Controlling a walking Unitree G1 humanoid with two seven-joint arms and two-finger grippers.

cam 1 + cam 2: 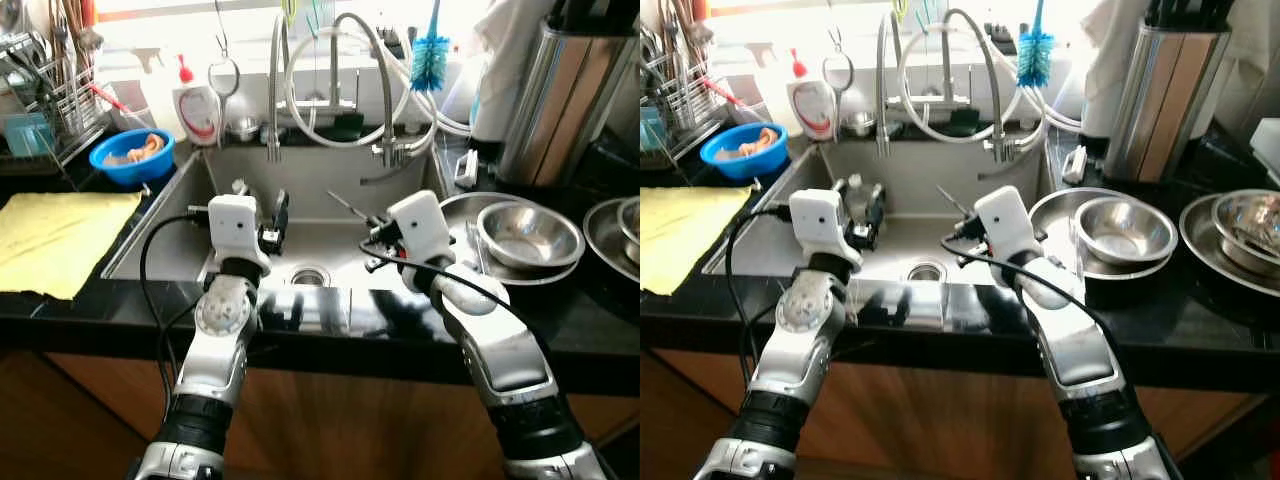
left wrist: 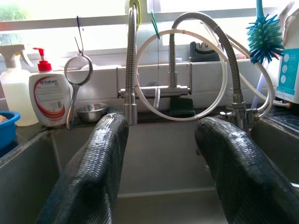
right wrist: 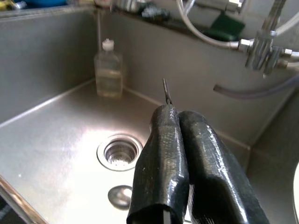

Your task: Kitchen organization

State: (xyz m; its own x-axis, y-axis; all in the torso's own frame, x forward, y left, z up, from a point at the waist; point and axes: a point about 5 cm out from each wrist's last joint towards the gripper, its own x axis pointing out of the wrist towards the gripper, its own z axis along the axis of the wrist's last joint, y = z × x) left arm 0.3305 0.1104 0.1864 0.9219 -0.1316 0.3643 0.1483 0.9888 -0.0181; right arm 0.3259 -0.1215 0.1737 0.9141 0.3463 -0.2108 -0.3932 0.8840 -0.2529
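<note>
Utensil (image 3: 166, 92), thin and dark, pinched in right gripper (image 3: 180, 116) over sink (image 1: 330, 235); looks mid-carry, next needing a spot chosen to set it down. Left to right: blue bowl (image 1: 131, 158) holding something pale; left gripper (image 2: 161, 140) spread wide, empty; small bottle (image 3: 108, 68) in sink corner; steel bowl (image 1: 529, 234) empty.

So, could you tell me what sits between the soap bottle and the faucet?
A small wire strainer hangs between soap bottle and faucet, shown in the left wrist view.
</note>
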